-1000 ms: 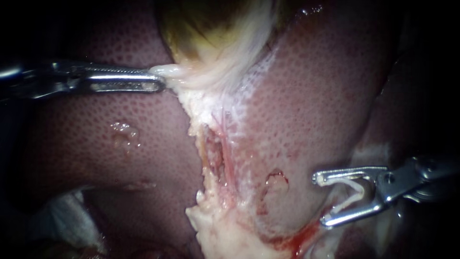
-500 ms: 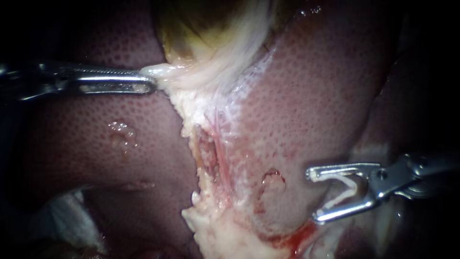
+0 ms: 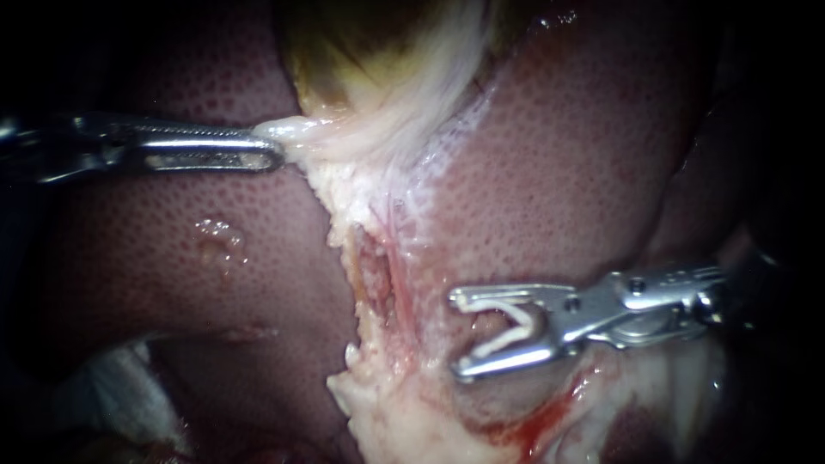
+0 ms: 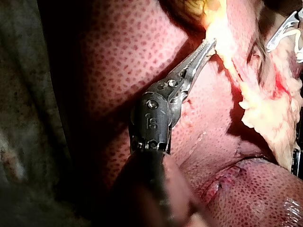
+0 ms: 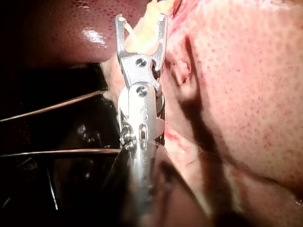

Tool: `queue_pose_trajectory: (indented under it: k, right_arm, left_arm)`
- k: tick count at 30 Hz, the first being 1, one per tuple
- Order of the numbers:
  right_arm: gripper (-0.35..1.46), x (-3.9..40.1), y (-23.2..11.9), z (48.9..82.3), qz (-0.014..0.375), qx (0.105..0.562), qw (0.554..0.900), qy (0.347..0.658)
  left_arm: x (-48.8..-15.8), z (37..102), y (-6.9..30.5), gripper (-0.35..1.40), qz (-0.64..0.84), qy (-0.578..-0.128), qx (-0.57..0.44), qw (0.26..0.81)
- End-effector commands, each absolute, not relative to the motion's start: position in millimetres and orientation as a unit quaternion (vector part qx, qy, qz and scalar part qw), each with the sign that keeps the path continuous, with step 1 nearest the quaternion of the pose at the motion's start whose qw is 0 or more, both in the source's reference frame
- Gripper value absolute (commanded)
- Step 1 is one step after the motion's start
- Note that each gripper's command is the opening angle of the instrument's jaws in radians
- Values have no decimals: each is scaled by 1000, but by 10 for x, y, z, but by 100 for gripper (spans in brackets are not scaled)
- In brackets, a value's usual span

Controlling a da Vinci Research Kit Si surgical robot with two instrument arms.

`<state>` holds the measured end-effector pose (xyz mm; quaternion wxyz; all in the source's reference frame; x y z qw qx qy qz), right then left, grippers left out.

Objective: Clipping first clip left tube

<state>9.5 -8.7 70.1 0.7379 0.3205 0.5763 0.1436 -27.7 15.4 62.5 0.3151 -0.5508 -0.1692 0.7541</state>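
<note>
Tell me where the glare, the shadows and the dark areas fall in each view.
Endoscope view: light pools on the liver mid-frame, edges go black, the left instrument glints. Left wrist view: pale tissue at its tip is washed out by glare. Right wrist view: the right instrument, holding a clip, casts a shadow across the liver.

The left instrument (image 3: 273,153) is seen lying almost level, entering from the left, with its 2 slim toothed jaws pressed together on a fold of pale tissue (image 3: 296,129) at their tips. The right instrument (image 3: 455,335) is seen entering from the right on a slight slope, its 2 jaws spread wide and pointed leftward. A white clip (image 3: 516,322) is held in the gap, seated against both jaws.
</note>
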Motion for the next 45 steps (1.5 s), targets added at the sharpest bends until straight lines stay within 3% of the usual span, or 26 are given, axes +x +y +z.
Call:
queue_pose_trajectory:
  k: [1,15,37,43,45]
  right_arm:
    - [55,101,-87,706,145,321,738,575]
    - [54,148,-87,765,148,333,738,568]
    - [53,193,-108,796,143,362,731,560]
    - [45,192,-107,801,143,362,732,560]
    - [30,190,-106,802,144,364,731,559]
  left_arm:
    - [-277,625,154,-35,754,-169,-551,315]
    - [-278,622,152,-35,754,-169,-550,316]
    - [-280,626,151,-35,755,-167,-550,316]
    - [-281,627,150,-35,755,-167,-550,316]
    - [-281,628,150,-35,755,-167,-550,316]
